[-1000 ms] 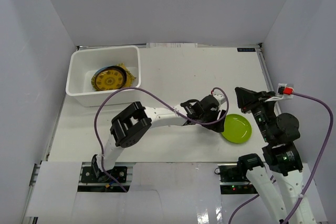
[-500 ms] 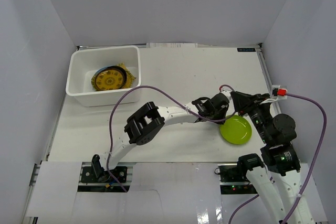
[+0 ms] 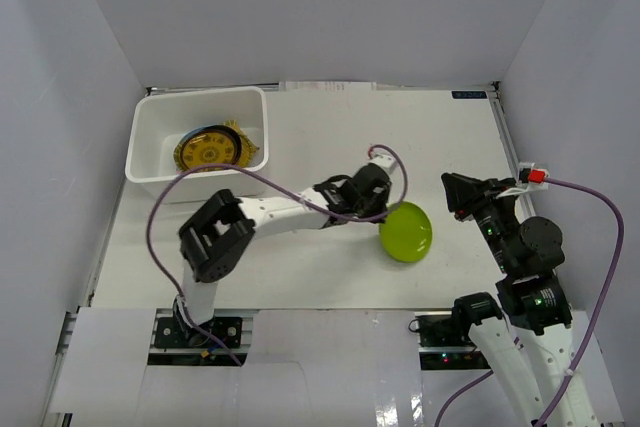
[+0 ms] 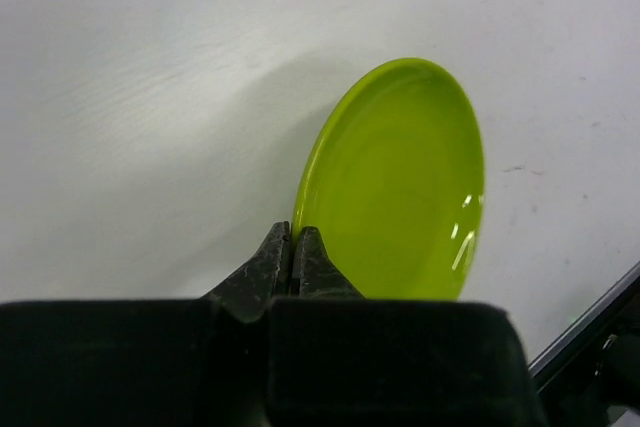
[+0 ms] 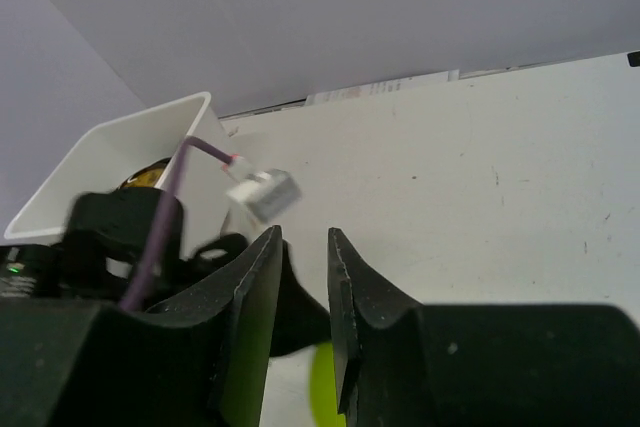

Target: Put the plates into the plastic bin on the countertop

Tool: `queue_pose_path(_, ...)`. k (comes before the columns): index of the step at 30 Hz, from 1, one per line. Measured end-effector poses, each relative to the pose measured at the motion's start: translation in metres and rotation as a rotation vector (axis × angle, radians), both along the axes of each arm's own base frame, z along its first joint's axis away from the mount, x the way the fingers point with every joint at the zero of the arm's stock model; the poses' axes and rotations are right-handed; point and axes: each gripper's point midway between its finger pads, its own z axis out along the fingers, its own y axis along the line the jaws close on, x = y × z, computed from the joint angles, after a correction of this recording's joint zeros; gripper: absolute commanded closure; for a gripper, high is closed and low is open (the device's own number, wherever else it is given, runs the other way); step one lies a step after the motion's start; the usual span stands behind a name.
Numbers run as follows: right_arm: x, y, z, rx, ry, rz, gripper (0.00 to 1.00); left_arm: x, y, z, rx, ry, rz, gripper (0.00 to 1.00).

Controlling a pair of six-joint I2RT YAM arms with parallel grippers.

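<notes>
A lime green plate hangs tilted on edge just above the white countertop, right of centre. My left gripper is shut on its near rim; in the left wrist view the fingertips pinch the plate at its lower left edge. My right gripper stands a little to the plate's right, open with nothing between its fingers. The plastic bin sits at the far left with a gold-patterned, dark-rimmed plate inside.
White walls close in the countertop on the left, back and right. A purple cable loops from the left arm over the table, near the bin's front rim. The bin also shows at the far left of the right wrist view.
My left gripper has shut on the green plate's rim, tipped it up and carried it to the left. The right gripper has barely moved.
</notes>
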Motion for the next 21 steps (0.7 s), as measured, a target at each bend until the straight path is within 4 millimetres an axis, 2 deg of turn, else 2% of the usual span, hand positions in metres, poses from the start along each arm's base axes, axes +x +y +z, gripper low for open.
queue_pose_path(2, 0.000, 0.000, 0.000, 0.000, 0.000, 0.000, 0.69, 0.013, 0.050, 0.017, -0.024, 0.014, 0.073, 1.00)
queue_pose_path(4, 0.000, 0.000, 0.000, 0.000, 0.000, 0.000, 0.68, 0.031, 0.102, 0.046, -0.100, 0.020, 0.165, 1.00)
queue_pose_path(6, 0.000, 0.001, 0.000, 0.000, 0.000, 0.004, 0.68, 0.055, 0.159, 0.091, -0.207, -0.022, 0.288, 1.00)
queue_pose_path(9, 0.001, 0.004, -0.001, -0.002, 0.004, 0.023, 0.68, 0.086, 0.249, 0.174, -0.359, -0.177, 0.495, 1.00)
queue_pose_path(10, 0.002, 0.007, -0.003, -0.002, 0.006, 0.033, 0.67, 0.091, 0.278, 0.199, -0.400, -0.235, 0.559, 1.00)
queue_pose_path(12, 0.005, 0.013, -0.010, -0.006, 0.022, 0.062, 0.66, 0.094, 0.326, 0.231, -0.447, -0.323, 0.667, 1.00)
queue_pose_path(14, 0.011, 0.021, -0.023, -0.017, 0.065, 0.099, 0.64, 0.099, 0.372, 0.244, -0.465, -0.366, 0.781, 1.00)
queue_pose_path(16, 0.018, 0.032, -0.039, -0.028, 0.122, 0.149, 0.64, 0.105, 0.411, 0.239, -0.479, -0.369, 0.879, 1.00)
queue_pose_path(18, 0.024, 0.043, -0.056, -0.037, 0.184, 0.203, 0.63, 0.111, 0.446, 0.215, -0.457, -0.322, 0.977, 1.00)
queue_pose_path(19, 0.027, 0.048, -0.065, -0.039, 0.215, 0.227, 0.63, 0.116, 0.465, 0.196, -0.429, -0.277, 1.038, 1.00)
queue_pose_path(21, 0.030, 0.055, -0.083, -0.039, 0.275, 0.261, 0.63, 0.124, 0.483, 0.164, -0.385, -0.196, 1.100, 1.00)
